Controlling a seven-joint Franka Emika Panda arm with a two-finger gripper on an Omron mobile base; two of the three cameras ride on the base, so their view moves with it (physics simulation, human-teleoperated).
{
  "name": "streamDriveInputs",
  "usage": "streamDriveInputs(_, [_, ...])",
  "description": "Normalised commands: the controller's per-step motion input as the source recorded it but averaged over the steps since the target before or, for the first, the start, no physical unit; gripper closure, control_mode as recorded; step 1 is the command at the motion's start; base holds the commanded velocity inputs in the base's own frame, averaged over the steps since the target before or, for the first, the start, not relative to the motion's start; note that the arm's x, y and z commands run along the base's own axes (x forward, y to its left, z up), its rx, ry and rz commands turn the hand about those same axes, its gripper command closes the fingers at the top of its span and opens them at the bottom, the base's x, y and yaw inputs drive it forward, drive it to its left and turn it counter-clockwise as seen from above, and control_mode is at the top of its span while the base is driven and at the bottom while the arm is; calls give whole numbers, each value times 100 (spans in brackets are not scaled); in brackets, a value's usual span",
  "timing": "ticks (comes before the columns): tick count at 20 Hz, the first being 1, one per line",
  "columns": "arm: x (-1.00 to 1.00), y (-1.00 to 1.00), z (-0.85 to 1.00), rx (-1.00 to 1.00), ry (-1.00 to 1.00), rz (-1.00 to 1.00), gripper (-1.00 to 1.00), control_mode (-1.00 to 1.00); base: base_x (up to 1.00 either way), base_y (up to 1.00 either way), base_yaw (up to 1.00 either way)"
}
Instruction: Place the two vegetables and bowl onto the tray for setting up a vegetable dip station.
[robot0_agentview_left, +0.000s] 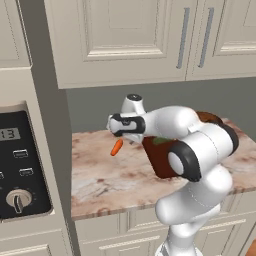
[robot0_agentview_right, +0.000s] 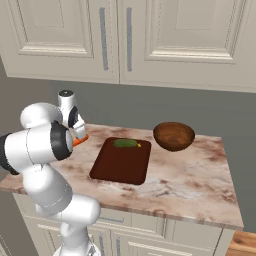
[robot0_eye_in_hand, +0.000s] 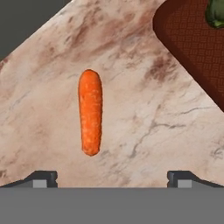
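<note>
Left base view: the carrot lies on the marble table, toward 9 o'clock from the dark tray, apart from it. The white arm crosses in front of the tray, and a green bit of the cucumber peeks out above its elbow. The rim of the bowl shows behind the arm at about 2 o'clock.

Right base view: the tray lies flat on the table. The cucumber rests on the tray near its far edge. The bowl sits on the table at 2 o'clock from the tray, just beside its far corner and off it. The carrot pokes out from behind the arm at 9 o'clock from the tray.

Hand view: the end effector hangs above the carrot with its jaws spread wide (nothing between them). The carrot lies bare on the table, a tray corner at 1 o'clock carrying the cucumber end.
</note>
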Motion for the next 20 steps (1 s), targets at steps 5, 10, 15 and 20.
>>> streamDriveInputs(5, [16,1,-3,0,0,1,-100,-100,0,0,0])
streamDriveInputs(10, [4,0,-14,0,-1,3,-100,-100,0,0,0])
streamDriveInputs(15, [2,0,-20,0,-3,3,-100,-100,0,0,0])
streamDriveInputs(20, [7,1,-24,-1,-4,2,-100,-100,0,0,0])
